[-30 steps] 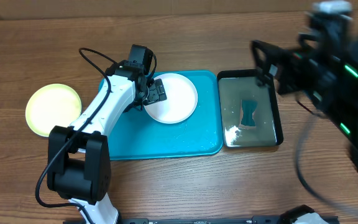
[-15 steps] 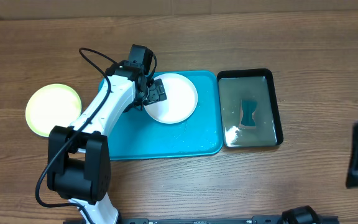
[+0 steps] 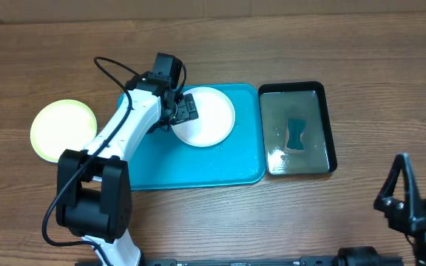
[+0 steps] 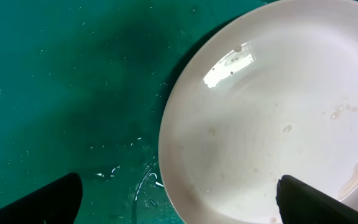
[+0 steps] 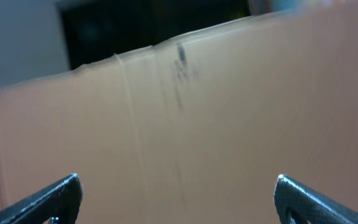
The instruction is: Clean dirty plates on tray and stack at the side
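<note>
The round white plastic plate (image 3: 211, 118) lies on the large teal plastic tray (image 3: 198, 166), towards its back. The yellow-green plastic plate (image 3: 63, 129) sits on the table to the left, and the glossy black tray (image 3: 330, 134) just beside on the right.

White plate (image 3: 209, 117) under left gripper (image 3: 186, 111): plain glossy white, with a faint orange-pink smear at the rim near one finger. Tray (image 3: 198, 166) below the hand: bright teal, speckled with pale droplets. Gripper fingers (image 4: 42, 202) are black; arm (image 3: 135, 118) white with black joints. Yellow-green plate (image 3: 63, 130), well apart from the hand, has a paler centre. Black tray (image 3: 291, 86) past the white plate: grey wet sheen, dark blue-green piece (image 3: 296, 134) inside. Table (image 3: 309, 44): brown wood grain. Right gripper (image 3: 413, 203): black, with blurred tan cardboard (image 5: 197, 124) ahead of it.
</note>
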Tool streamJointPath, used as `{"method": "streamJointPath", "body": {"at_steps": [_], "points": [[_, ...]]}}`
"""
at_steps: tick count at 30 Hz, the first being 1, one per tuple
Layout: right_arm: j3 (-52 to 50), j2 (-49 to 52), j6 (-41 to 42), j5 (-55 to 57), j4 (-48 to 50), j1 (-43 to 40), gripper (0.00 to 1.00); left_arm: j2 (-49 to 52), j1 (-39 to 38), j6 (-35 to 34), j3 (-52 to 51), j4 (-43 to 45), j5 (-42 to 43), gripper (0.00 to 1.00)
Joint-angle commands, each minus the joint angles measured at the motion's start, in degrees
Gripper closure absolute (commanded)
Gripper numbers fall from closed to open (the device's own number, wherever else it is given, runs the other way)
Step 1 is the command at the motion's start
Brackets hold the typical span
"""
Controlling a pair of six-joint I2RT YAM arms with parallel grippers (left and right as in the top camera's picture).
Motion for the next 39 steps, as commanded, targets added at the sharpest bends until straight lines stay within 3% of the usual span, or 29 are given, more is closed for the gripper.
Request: {"method": "streamJointPath", "body": {"at_steps": [1, 7, 14, 27, 32, 39], "points": [[-9.7, -4.5, 0.0, -4.5, 9.6, -0.4, 0.00, 0.4, 0.0, 1.3, -0.3, 0.0, -0.5, 0.00], [-24.4, -8.7, 0.0, -6.3, 25.8, -0.3, 0.00, 0.4, 0.0, 1.3, -0.3, 0.0, -0.5, 0.00], [-32.9, -10.2, 0.0, -5.9, 27.9, -0.4, 0.00, 0.4, 0.0, 1.3, -0.3, 0.0, -0.5, 0.00], [-44.9, -10.2, 0.0, -5.7, 27.6, -0.3, 0.00, 0.4, 0.0, 1.3, -0.3, 0.0, -0.5, 0.00], [-45.2, -10.2, -0.7, -5.2, 22.3, -0.3, 0.00, 0.4, 0.0, 1.3, -0.3, 0.0, -0.5, 0.00], [-45.2, -10.2, -8.7, -5.3, 12.8, -0.3, 0.00, 0.4, 0.0, 1.3, -0.3, 0.0, -0.5, 0.00]]}}
